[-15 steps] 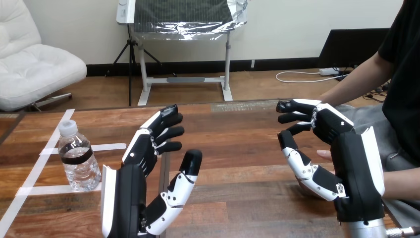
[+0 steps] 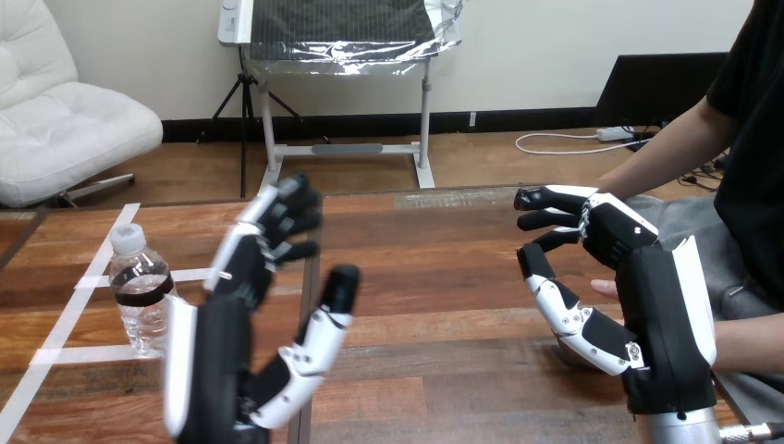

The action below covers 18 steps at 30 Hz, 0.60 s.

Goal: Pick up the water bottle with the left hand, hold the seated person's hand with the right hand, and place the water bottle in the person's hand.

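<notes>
The one container before us is the clear plastic water bottle (image 2: 140,298) with a white screw cap and a dark band round its ribbed body. It stands upright on the left part of the brown, planked wooden table (image 2: 444,277). The liquid inside is clear, and we cannot make out how high it reaches. The bottle sits inside a square marked out with strips of white tape (image 2: 69,355), flat on the glossy boards.

Just to the bottle's right we see the robot's left hand (image 2: 222,365), raised above the table with its black palm turned toward the centre. Its jointed black-and-white fingers (image 2: 277,222) are partly bent and point toward the table's centre, and the thumb (image 2: 325,310) stands well out to the side. The hand is wide open and has hold of nothing. The smooth white shell on its back overlaps the bottle's edge as we look. We cannot tell whether the two touch, and no finger is round the bottle.

On the table's right side we see the robot's right hand (image 2: 661,314), hard black plastic with white shells. Its fingers (image 2: 555,199) bend loosely toward the left and its thumb (image 2: 564,310) reaches out below them, with a broad gap between, so it is clasping nothing. A small part of the person's hand (image 2: 606,289) shows just beyond the palm, low by the table's edge. We cannot tell whether it touches the robot's hand.
</notes>
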{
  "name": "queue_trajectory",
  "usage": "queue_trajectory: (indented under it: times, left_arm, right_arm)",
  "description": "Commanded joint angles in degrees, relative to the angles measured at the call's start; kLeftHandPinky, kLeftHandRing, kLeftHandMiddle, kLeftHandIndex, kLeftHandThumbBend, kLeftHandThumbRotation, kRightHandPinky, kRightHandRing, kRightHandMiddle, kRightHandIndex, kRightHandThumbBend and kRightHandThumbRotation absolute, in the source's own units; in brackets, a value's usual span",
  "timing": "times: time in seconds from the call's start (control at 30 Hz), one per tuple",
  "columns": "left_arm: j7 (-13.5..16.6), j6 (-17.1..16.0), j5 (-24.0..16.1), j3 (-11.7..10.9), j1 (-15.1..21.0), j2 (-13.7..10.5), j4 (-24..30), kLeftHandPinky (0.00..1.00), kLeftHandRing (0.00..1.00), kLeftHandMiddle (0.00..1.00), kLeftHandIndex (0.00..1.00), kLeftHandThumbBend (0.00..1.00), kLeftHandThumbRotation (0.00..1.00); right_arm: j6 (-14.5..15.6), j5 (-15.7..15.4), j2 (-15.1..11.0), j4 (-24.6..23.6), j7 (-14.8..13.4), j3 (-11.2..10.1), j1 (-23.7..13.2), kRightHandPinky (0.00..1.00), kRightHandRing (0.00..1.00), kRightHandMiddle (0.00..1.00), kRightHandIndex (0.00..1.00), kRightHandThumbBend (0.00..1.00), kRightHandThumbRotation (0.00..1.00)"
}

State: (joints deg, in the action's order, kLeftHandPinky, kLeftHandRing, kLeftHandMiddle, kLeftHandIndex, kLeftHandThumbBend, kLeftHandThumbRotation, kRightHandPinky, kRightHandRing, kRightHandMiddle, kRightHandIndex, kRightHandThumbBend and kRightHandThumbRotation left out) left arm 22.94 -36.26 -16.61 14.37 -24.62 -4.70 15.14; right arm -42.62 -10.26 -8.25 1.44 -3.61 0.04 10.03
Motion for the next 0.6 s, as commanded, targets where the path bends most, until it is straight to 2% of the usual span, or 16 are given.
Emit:
queue_trajectory:
  times: [0.0,0.13,0.2,0.37,0.57]
  left_arm:
    - [2.2,-1.5,-2.1,-3.8,2.6,4.1,4.2,0.69,0.76,0.81,0.82,0.41,0.43]
    - [3.8,-1.7,-4.2,-5.7,3.1,4.2,4.8,0.71,0.77,0.81,0.82,0.42,0.39]
    - [5.8,-1.0,-7.5,-7.8,3.5,4.2,5.2,0.71,0.78,0.81,0.82,0.41,0.38]
    - [9.0,1.1,-12.0,-11.2,4.3,3.8,6.1,0.71,0.78,0.81,0.82,0.42,0.36]
    - [10.9,4.0,-14.1,-13.7,4.9,3.6,6.8,0.75,0.8,0.82,0.83,0.47,0.37]
  right_arm:
    - [0.0,0.0,0.9,-0.6,-0.6,-0.3,-4.0,0.52,0.63,0.69,0.64,0.38,0.14]
    - [0.0,0.1,1.0,-0.6,-0.4,-0.3,-4.0,0.52,0.64,0.69,0.64,0.38,0.15]
    - [0.1,-0.2,1.0,-0.7,-0.6,-0.3,-3.9,0.52,0.64,0.69,0.64,0.38,0.16]
    - [0.1,-0.1,1.1,-0.7,-0.4,-0.3,-3.9,0.52,0.64,0.69,0.64,0.38,0.16]
    - [0.3,0.5,1.3,-0.7,0.0,-0.3,-3.8,0.52,0.64,0.7,0.65,0.38,0.16]
